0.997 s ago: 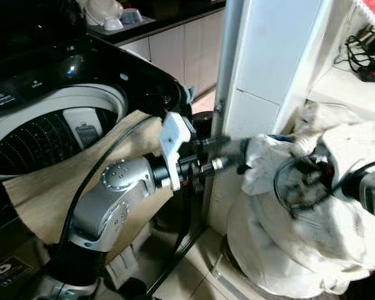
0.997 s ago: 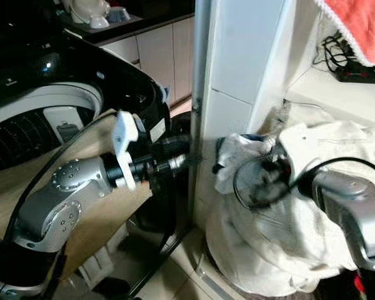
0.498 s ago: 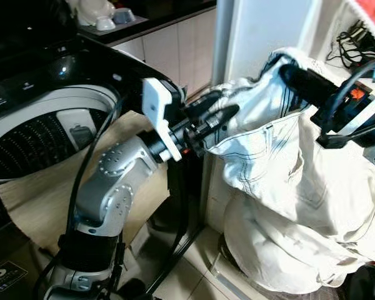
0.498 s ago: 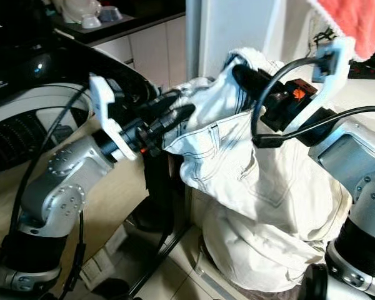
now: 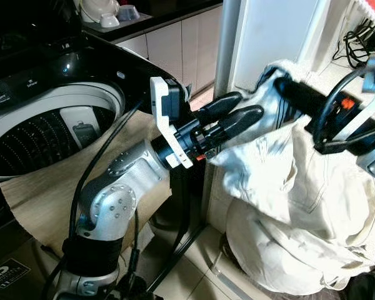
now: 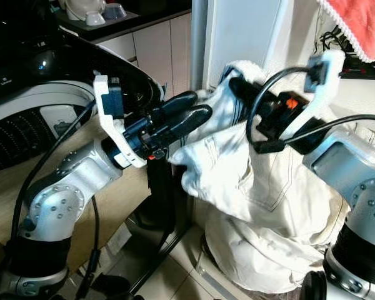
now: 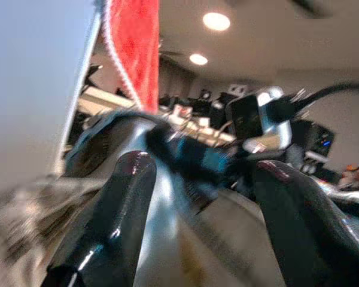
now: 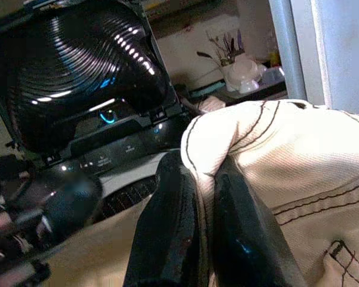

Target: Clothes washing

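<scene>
Right gripper [image 8: 198,197] pinching cream trousers [image 5: 287,187] at 3 o'clock — left gripper [image 5: 250,111] spread beside them, washer [image 5: 50,125] at 9.

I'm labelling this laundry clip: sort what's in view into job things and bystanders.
Job:
- cream garment, pinched by the right gripper
- left gripper, jaws apart beside it
- washing machine, lid up

Bystanders:
- red towel
- black cables
- dishes on the counter

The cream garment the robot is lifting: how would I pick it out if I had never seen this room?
Start at the open black top-loading washing machine on the left, then go right past the white pillar. There the right gripper pinches the cream garment, its left gripper open beside it. Dark stitched seams set it apart from the red towel above.
</scene>
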Controlling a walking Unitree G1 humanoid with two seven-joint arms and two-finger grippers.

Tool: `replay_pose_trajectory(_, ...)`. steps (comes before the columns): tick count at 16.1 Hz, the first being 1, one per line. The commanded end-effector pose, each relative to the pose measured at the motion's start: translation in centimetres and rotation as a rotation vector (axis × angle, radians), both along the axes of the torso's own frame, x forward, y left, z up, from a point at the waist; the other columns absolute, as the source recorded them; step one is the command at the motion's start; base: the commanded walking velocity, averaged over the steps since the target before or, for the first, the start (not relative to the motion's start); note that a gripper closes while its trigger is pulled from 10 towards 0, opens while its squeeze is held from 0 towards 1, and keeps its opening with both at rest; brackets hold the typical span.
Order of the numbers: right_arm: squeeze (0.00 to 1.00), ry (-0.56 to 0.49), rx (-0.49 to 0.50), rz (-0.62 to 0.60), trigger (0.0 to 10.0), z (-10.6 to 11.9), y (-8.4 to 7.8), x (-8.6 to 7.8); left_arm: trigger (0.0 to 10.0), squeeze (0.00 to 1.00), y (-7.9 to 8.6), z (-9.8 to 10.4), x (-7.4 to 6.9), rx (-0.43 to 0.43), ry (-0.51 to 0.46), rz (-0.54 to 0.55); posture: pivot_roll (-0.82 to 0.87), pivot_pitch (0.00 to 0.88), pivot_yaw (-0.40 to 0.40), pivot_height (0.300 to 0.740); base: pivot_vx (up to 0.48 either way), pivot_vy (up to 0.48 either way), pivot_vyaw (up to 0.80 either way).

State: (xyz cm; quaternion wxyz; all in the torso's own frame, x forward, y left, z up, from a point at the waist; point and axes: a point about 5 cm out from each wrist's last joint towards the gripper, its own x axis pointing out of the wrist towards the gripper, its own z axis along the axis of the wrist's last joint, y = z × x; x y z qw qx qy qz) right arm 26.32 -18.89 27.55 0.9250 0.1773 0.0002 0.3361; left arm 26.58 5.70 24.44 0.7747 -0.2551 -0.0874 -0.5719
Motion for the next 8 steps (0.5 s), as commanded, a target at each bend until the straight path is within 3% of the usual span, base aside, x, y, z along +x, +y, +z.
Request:
replay_pose_trajectory(1,0.0,-0.027,-0.027,-0.013,0.0,0.5,0.0,-0.2,10.0,1.0,0.1,0.2,-0.7,0.015,-0.005,-0.061,-0.18,0.0,0.038,0.74,0.0,0.0,0.0)
replay_pose_trajectory(2,0.0,-0.023,-0.037,-0.028,0.0,0.4,-0.1,-0.2,10.0,1.0,-0.1,-0.8,-1.5,0.155,-0.036,-0.133,-0.17,0.0,0.038,0.74,0.0,0.0,0.0)
replay_pose_trajectory(3,0.0,-0.023,-0.04,-0.032,0.0,0.4,-0.1,-0.2,10.0,1.0,-0.2,-1.2,-1.8,0.208,-0.045,-0.153,-0.17,0.0,0.038,0.74,0.0,0.0,0.0)
replay_pose_trajectory(4,0.0,-0.024,-0.042,-0.039,0.0,0.4,-0.1,-0.1,10.0,1.0,-0.3,-2.2,-2.2,0.323,-0.072,-0.17,-0.17,0.0,0.039,0.74,0.0,0.0,0.0)
replay_pose_trajectory(6,0.0,-0.025,-0.043,-0.047,0.0,0.4,-0.2,0.0,10.0,1.0,-0.5,-3.0,-2.1,0.429,-0.114,-0.137,-0.17,0.0,0.038,0.74,0.0,0.0,0.0)
replay_pose_trajectory(7,0.0,-0.026,-0.044,-0.049,0.0,0.4,-0.1,0.0,10.0,0.91,-0.5,-3.2,-1.4,0.465,-0.141,-0.059,-0.17,0.0,0.038,0.74,0.0,0.0,0.0)
replay_pose_trajectory(8,0.0,-0.026,-0.043,-0.047,0.0,0.4,0.0,0.0,10.0,0.43,-0.5,-3.3,-0.8,0.478,-0.154,0.001,-0.17,0.0,0.036,0.74,0.0,0.0,0.0)
